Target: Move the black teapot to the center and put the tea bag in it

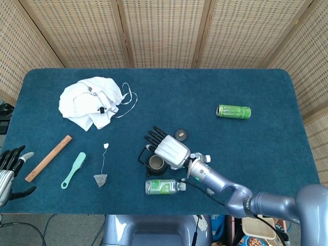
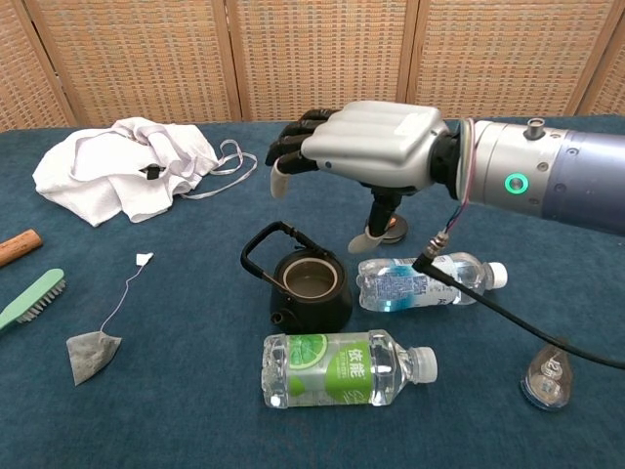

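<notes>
The black teapot (image 2: 311, 291) stands lidless on the blue cloth, its wire handle tipped over to its left; the head view shows this teapot (image 1: 155, 163) near the front middle. My right hand (image 2: 366, 156) hovers above and behind it, fingers spread, holding nothing; the head view has the right hand (image 1: 166, 145) just beyond the pot. The tea bag (image 2: 93, 352) lies flat to the left with its string and white tag, and the tea bag (image 1: 100, 179) is well apart from the pot. My left hand (image 1: 10, 171) rests empty at the table's front left corner.
A green-label bottle (image 2: 342, 369) lies in front of the teapot and a blue-label bottle (image 2: 430, 283) lies to its right. The small round lid (image 1: 180, 135) sits behind. A white cloth (image 1: 92, 101), a wooden stick (image 1: 48, 158), a green brush (image 1: 74, 170) and a green can (image 1: 233, 111) lie further off.
</notes>
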Controlling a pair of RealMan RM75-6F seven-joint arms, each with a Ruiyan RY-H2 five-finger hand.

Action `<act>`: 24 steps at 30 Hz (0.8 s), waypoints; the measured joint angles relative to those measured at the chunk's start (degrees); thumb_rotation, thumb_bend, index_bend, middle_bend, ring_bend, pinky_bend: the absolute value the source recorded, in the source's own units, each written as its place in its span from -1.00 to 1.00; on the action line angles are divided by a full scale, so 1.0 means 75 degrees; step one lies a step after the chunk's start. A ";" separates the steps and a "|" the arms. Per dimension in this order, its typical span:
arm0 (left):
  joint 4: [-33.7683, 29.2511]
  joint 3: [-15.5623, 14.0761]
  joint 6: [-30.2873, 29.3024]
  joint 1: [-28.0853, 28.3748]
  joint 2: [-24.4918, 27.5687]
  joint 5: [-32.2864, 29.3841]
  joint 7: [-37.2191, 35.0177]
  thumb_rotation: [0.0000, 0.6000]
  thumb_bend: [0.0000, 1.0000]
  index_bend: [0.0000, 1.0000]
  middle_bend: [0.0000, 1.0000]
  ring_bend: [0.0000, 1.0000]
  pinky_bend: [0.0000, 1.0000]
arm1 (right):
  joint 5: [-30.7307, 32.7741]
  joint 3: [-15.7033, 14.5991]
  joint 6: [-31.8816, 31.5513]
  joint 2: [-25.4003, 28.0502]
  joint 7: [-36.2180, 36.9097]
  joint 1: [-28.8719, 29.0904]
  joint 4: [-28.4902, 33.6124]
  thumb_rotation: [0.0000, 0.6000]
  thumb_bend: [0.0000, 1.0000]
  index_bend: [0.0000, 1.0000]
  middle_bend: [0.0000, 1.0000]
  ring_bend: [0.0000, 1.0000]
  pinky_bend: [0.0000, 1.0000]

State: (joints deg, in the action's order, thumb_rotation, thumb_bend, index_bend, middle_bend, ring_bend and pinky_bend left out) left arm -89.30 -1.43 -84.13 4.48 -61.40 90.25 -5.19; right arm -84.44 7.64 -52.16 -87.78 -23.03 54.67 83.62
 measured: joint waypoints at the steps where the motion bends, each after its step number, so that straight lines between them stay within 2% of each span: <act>1: -0.0005 0.0002 0.0003 0.0005 0.0003 0.0001 0.0004 1.00 -0.67 -0.73 -0.95 -0.92 -1.00 | 0.0028 0.0011 -0.0019 0.0055 0.0005 -0.0025 0.0049 1.00 -0.82 -0.44 -0.54 -0.90 -0.93; 3: -0.0019 0.0007 0.0007 0.0015 0.0008 0.0005 0.0017 1.00 -0.67 -0.73 -0.95 -0.92 -1.00 | 0.0107 0.0042 -0.0083 0.0188 0.0007 -0.0097 0.0158 1.00 -0.70 -0.44 -0.47 -0.84 -0.87; 5: -0.0046 0.0010 0.0012 0.0031 0.0016 0.0026 0.0040 1.00 -0.67 -0.73 -0.95 -0.92 -1.00 | 0.0194 0.0074 -0.0182 0.0318 0.0006 -0.0189 0.0246 1.00 -0.58 -0.42 -0.38 -0.72 -0.72; 10: -0.0119 0.0024 0.0014 0.0081 0.0040 0.0096 0.0102 1.00 -0.67 -0.73 -0.95 -0.92 -1.00 | 0.0454 0.0135 -0.0505 0.0615 -0.0006 -0.0500 0.0454 1.00 -0.44 -0.32 -0.25 -0.55 -0.45; 15: -0.0250 0.0064 0.0015 0.0184 0.0111 0.0212 0.0222 1.00 -0.67 -0.73 -0.95 -0.92 -1.00 | 0.0687 0.0156 -0.1047 0.0865 -0.0091 -0.0949 0.0571 1.00 -0.38 -0.21 -0.18 -0.47 -0.33; 24: -0.0380 0.0103 0.0106 0.0369 0.0212 0.0371 0.0349 1.00 -0.67 -0.73 -0.95 -0.92 -1.00 | 0.1416 0.0209 -0.1898 0.1304 -0.0348 -0.1814 0.0827 1.00 -0.37 -0.19 -0.16 -0.44 -0.30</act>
State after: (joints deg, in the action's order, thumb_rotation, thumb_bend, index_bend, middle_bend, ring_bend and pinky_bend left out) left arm -92.15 -0.65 -83.33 7.25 -59.81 93.03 -2.57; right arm -73.81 9.21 -66.39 -78.00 -25.64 41.07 89.82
